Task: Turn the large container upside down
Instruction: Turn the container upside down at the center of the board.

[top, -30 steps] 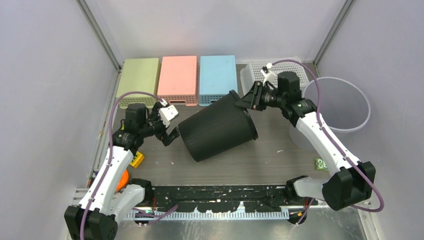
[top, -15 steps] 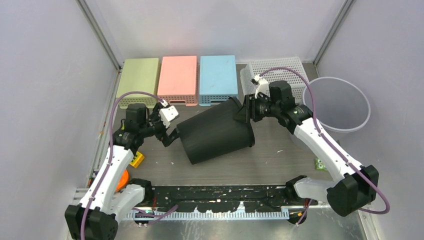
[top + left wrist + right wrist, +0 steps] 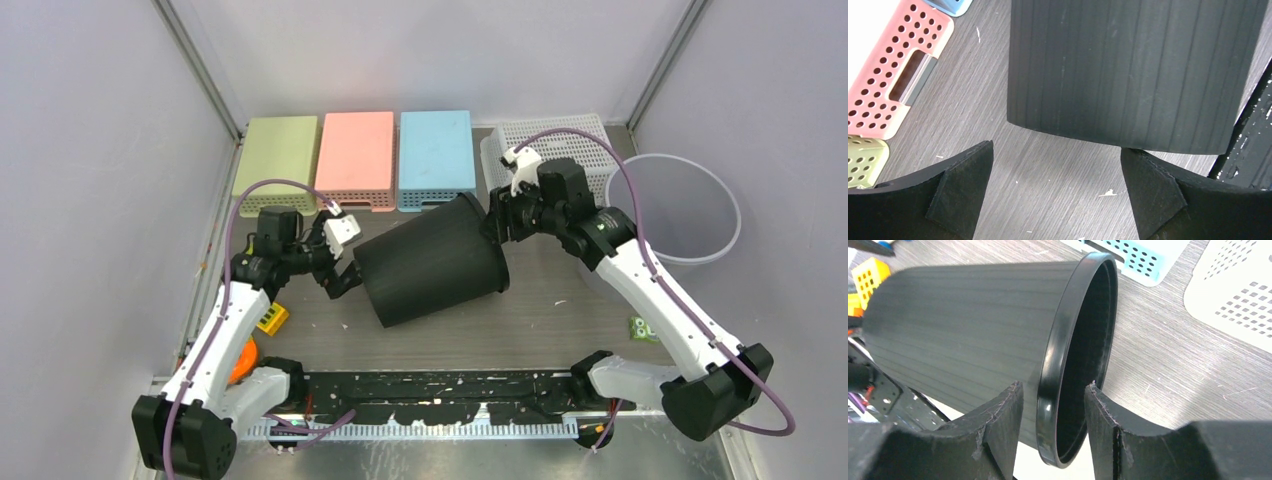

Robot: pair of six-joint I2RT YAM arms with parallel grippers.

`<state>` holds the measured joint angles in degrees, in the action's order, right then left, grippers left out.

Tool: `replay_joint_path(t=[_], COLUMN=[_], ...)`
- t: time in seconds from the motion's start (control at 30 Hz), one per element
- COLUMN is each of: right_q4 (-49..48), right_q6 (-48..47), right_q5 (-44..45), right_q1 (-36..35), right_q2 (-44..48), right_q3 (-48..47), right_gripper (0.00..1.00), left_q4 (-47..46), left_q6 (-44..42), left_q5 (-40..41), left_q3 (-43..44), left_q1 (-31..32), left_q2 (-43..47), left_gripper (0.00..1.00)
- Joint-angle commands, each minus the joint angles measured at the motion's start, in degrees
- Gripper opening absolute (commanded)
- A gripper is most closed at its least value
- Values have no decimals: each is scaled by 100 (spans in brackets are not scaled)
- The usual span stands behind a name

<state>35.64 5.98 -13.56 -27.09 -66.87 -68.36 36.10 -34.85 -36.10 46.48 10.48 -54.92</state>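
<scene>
The large container [image 3: 430,262] is a black ribbed bin lying on its side in the middle of the table, mouth toward the right. Its base edge [image 3: 1133,70] fills the left wrist view, and its rim [image 3: 1068,340] shows in the right wrist view. My right gripper [image 3: 497,222] is open and straddles the rim, one finger outside the wall and one inside the mouth, with a gap on both sides [image 3: 1054,386]. My left gripper [image 3: 340,280] stands wide open just short of the base [image 3: 1055,150], and one fingertip [image 3: 1143,170] is at the base's edge.
Overturned green [image 3: 276,152], pink [image 3: 356,158] and blue [image 3: 436,156] baskets line the back, with a white basket [image 3: 590,145] beside them. A translucent bin [image 3: 690,210] stands at the right. A yellow block [image 3: 272,318] and an orange item [image 3: 243,360] lie near the left arm.
The right jaws have opened off the rim and the arm has shifted slightly. The container still lies on its side. The left gripper has edged toward the base.
</scene>
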Motion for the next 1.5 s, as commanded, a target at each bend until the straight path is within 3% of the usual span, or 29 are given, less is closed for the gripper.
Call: replay_joint_path(t=[0.0, 0.2, 0.3, 0.4, 0.53, 0.73, 1.27, 1.47], right_q4=[-249, -502, -615, -628, -573, -400, 326, 360], right_q6=[-543, -885, -978, -1006, -1071, -1070, -683, -660], right_q5=[510, 919, 914, 873, 894, 790, -545, -379], right_q1=[-289, -509, -552, -607, -652, -742, -721, -625], right_q2=[242, 157, 94, 69, 104, 82, -337, -440], right_q3=[272, 342, 390, 402, 353, 188, -719, -752], right_gripper=[53, 49, 41, 26, 19, 18, 17, 17], left_q4=[142, 95, 61, 76, 108, 109, 156, 613], left_q6=[-84, 63, 101, 147, 182, 291, 786, 138], left_q5=[-325, -532, -673, -725, -788, -1028, -1454, -821], left_q3=[230, 239, 261, 340, 459, 571, 1147, 1270], left_q1=[-18, -11, -11, -11, -10, -11, 19, 42], left_q2=[28, 2, -25, -70, -97, -157, -252, -188], left_gripper=[100, 100, 100, 100, 100, 100, 100, 100])
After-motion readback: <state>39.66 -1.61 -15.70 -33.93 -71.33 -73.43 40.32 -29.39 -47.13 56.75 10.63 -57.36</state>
